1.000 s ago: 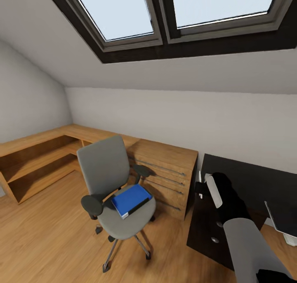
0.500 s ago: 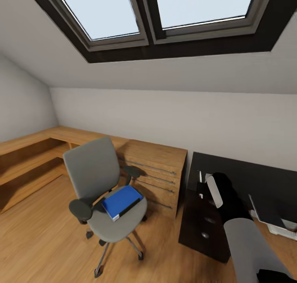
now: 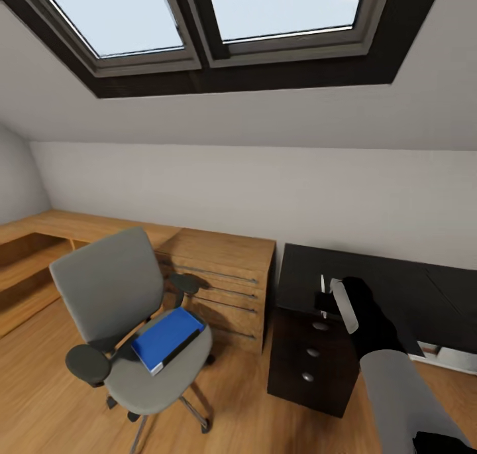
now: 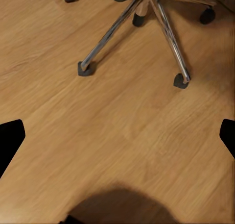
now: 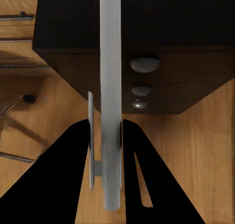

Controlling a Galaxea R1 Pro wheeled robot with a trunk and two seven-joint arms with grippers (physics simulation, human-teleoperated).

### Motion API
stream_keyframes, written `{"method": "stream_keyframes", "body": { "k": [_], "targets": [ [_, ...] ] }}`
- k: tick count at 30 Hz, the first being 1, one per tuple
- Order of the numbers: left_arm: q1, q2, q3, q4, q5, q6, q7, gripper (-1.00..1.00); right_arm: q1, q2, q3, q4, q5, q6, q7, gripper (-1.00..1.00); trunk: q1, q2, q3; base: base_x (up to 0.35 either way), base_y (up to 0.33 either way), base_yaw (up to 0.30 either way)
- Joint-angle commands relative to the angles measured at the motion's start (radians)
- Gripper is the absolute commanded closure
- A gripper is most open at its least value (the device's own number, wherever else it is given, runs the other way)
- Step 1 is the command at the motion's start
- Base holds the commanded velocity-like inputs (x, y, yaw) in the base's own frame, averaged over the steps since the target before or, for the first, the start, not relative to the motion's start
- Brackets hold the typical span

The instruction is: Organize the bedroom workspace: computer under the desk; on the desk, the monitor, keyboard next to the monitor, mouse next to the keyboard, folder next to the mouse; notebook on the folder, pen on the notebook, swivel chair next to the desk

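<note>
The grey swivel chair (image 3: 116, 288) stands on the wooden floor at the left, with the bright blue folder (image 3: 165, 338) lying flat on its seat. To its right is the black desk (image 3: 371, 275) with its three-drawer unit (image 3: 308, 354) and round silver knobs (image 5: 144, 64). My right gripper (image 3: 331, 301) hangs over the desk's left end, shut on the slim silver-grey pen. My left gripper (image 4: 117, 136) is open above bare floor, close to the chair's metal star base (image 4: 161, 28). A dark panel with a white edge (image 3: 447, 358) shows low at the far right, too cut off to name.
Light wooden low cabinets (image 3: 218, 282) run along the back wall between chair and desk, with open shelves (image 3: 20, 275) at the far left. A sloped ceiling with skylights (image 3: 225, 23) hangs above. Wooden floor (image 3: 238, 414) lies in front of the desk.
The whole view has swung to the right, so the chair, folder and cabinets sit further left in the picture. My right gripper keeps its hold on the pen.
</note>
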Motion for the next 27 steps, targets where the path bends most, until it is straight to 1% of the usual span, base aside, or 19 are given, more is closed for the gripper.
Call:
{"method": "stream_keyframes", "body": {
  "k": [1, 5, 12, 21, 27],
  "targets": [
    [0.000, 0.000, -0.003, 0.000, 0.000, -0.003, 0.003, -1.00, -0.001, 0.001, -0.002, -0.001, -0.011, 0.001, -0.009, 1.00, 0.000, -0.001, -0.001, 0.036, -0.040, -0.170],
    [0.000, -0.001, -0.003, 0.000, -0.001, -0.003, 0.003, -1.00, -0.001, 0.001, -0.002, 0.000, -0.010, 0.000, -0.009, 1.00, 0.000, -0.001, -0.001, 0.109, -0.165, -0.091],
    [0.000, -0.003, -0.003, 0.001, -0.001, -0.003, 0.003, -1.00, -0.001, 0.000, -0.002, 0.001, -0.010, -0.001, -0.008, 1.00, 0.000, -0.001, -0.001, 0.159, -0.202, -0.017],
    [0.000, -0.004, -0.003, 0.001, -0.001, -0.001, 0.003, -1.00, -0.001, 0.000, -0.002, 0.018, -0.009, -0.003, -0.007, 1.00, 0.000, -0.001, -0.001, 0.041, -0.035, -0.002],
    [0.000, -0.007, -0.003, 0.001, -0.001, -0.001, 0.003, -1.00, -0.001, 0.000, 0.000, 0.058, -0.005, -0.005, -0.008, 1.00, 0.000, -0.001, -0.001, 0.229, -0.021, 0.000]
  ]
}}
